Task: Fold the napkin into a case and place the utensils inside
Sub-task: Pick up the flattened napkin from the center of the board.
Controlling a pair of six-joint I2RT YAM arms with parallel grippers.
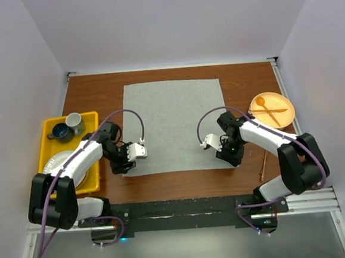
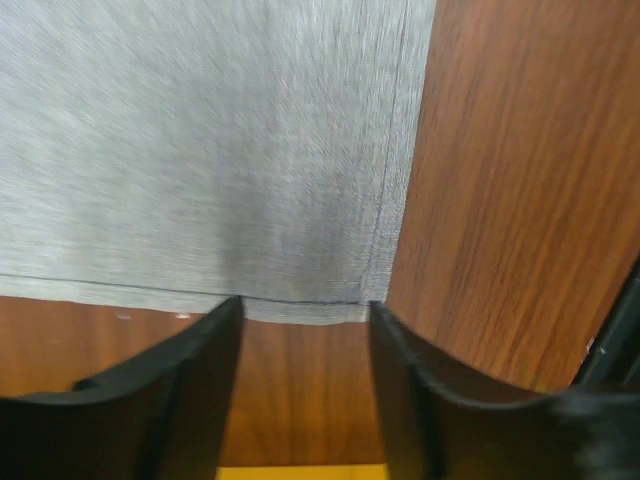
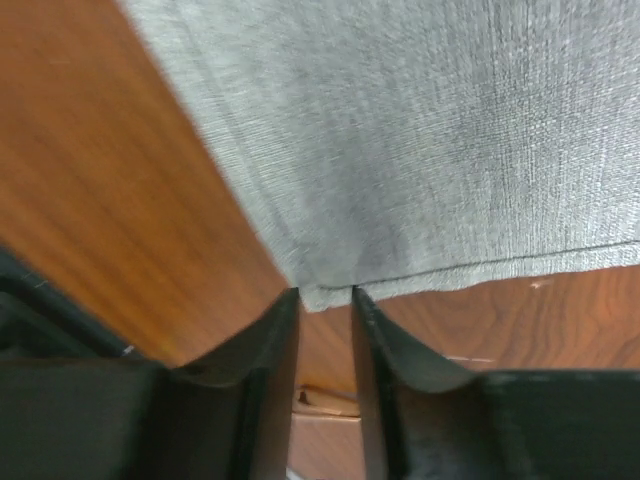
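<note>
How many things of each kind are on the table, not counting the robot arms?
Napkin: 1
Plates: 2, the white plate and the orange plate
Cups: 2, the dark mug and the grey cup
Orange cutlery: 2, the orange spoon and the orange fork
Copper utensil: 1
Yellow tray: 1
Total: 9

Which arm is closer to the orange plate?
Right. The right end effector is at the napkin's near right corner, on the orange plate's side; the left end effector is across the napkin.
</note>
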